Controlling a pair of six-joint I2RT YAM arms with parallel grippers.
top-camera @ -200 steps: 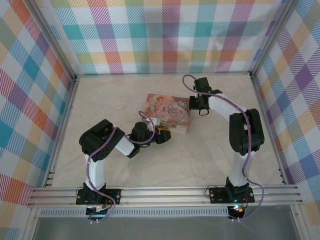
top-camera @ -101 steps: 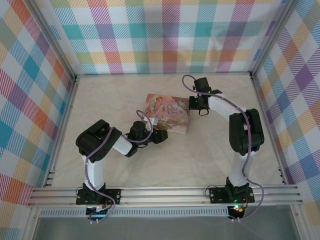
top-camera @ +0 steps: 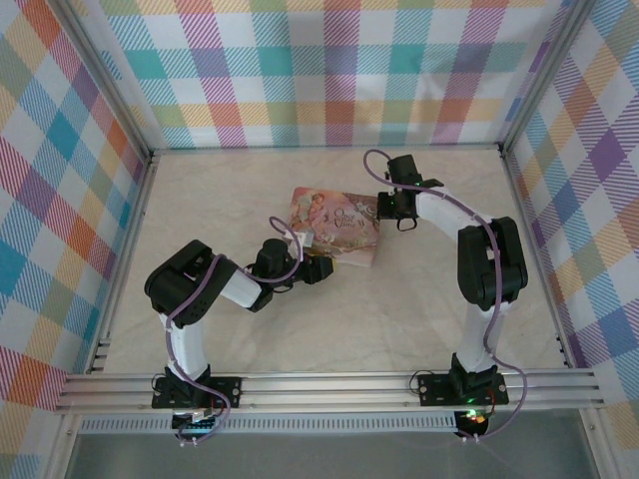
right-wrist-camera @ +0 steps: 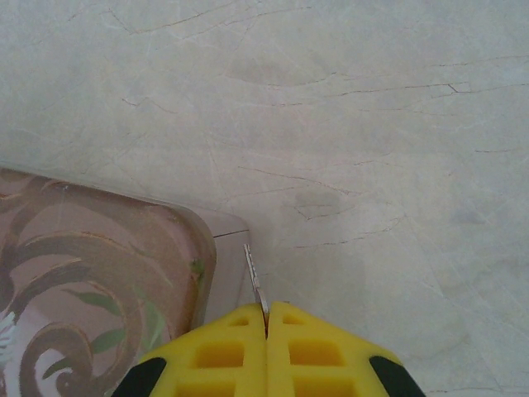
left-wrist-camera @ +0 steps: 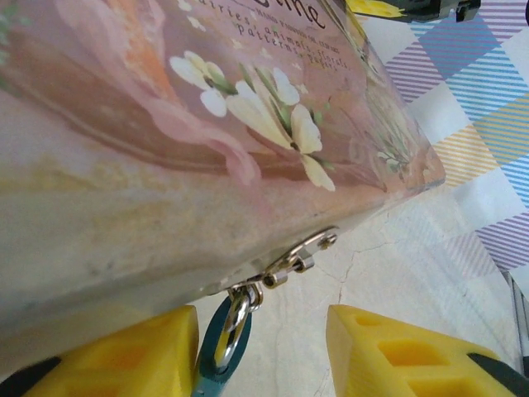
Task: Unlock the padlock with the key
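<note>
Left claw (left-wrist-camera: 264, 356), yellow-tipped, stood released at the near side of pink illustrated tin box (left-wrist-camera: 207, 124) on cream marbled desk (top-camera: 399, 319). Small teal-and-silver padlock (left-wrist-camera: 225, 343) hung from the tin's metal hasp (left-wrist-camera: 297, 252), betw. the two pads, just beside one, w/ a gap to the other. At the tin's right corner, right claw (right-wrist-camera: 266, 318) was clenched on thin metal key (right-wrist-camera: 254, 277), its blade sticking out over the desk.

A pink rectangular tin box (top-camera: 334, 228) printed with white flowers lies flat near the middle of a cream, marble-veined tabletop (top-camera: 419, 319), a small silvery hasp (left-wrist-camera: 302, 252) jutting from its front edge. Pastel plaid walls (top-camera: 329, 70) enclose the table on three sides; ribbed aluminium rails (top-camera: 329, 384) run along its near edge.
</note>
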